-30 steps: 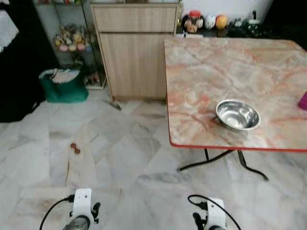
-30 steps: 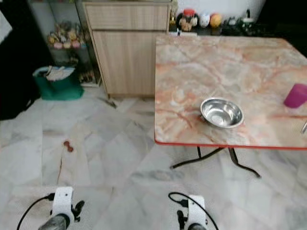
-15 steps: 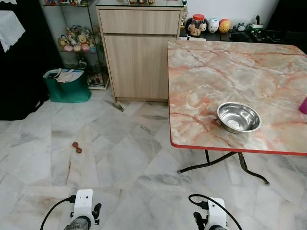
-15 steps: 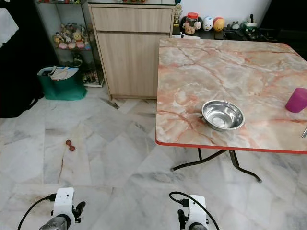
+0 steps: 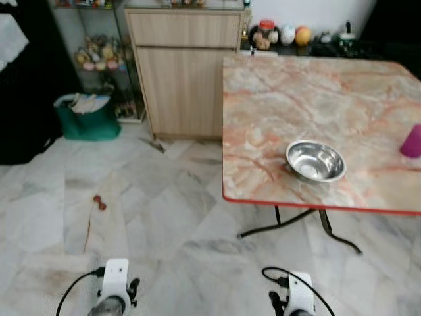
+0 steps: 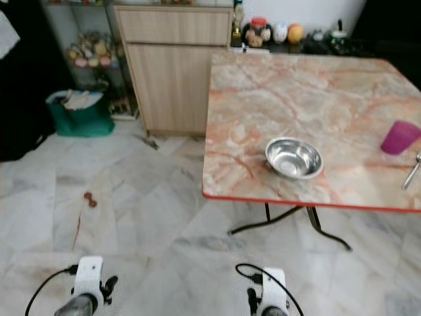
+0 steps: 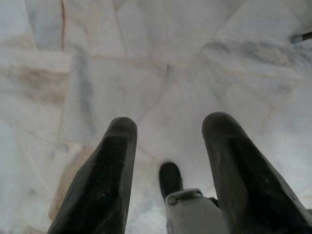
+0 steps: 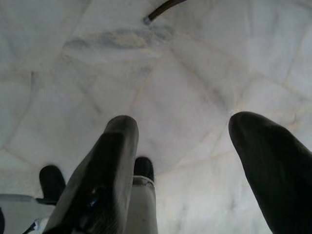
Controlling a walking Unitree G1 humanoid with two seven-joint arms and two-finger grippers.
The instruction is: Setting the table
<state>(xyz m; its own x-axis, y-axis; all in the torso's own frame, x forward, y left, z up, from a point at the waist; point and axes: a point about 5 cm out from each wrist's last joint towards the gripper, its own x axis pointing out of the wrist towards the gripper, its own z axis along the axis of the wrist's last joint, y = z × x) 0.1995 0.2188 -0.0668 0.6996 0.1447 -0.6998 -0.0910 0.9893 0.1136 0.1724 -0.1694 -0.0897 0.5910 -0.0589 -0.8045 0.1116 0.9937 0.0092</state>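
**Approach to the table, both arms idle**

You stand on a pale marble floor [image 5: 164, 217], short of the marble-topped table [image 6: 316, 99], which is your landmark. Nearest you, both arms hang low over the tiles, well clear of the table's near red edge. The left gripper [image 7: 168, 146] has its fingers spread and holds nothing; the right gripper [image 8: 183, 146] is spread likewise and empty.

On the table, near its near edge, sits the steel bowl [image 6: 294, 157]. Farther along toward the table's right side stands a pink cup [image 6: 399, 137], and just nearer than it lies a metal utensil [image 6: 412, 172], partly cut off. Beyond the table's far left corner stands a wooden cabinet [image 5: 185, 72], and left of that a green bag [image 5: 87, 118] on the floor.

You are, I judge, in the approach step: nothing is grasped yet. The next move calls for closing on the near edge until the bowl and cup come within reach, then raising an arm.

Against half a second ago, the whole scene sits slightly leftward and blurred; that is your camera moving, not the things.
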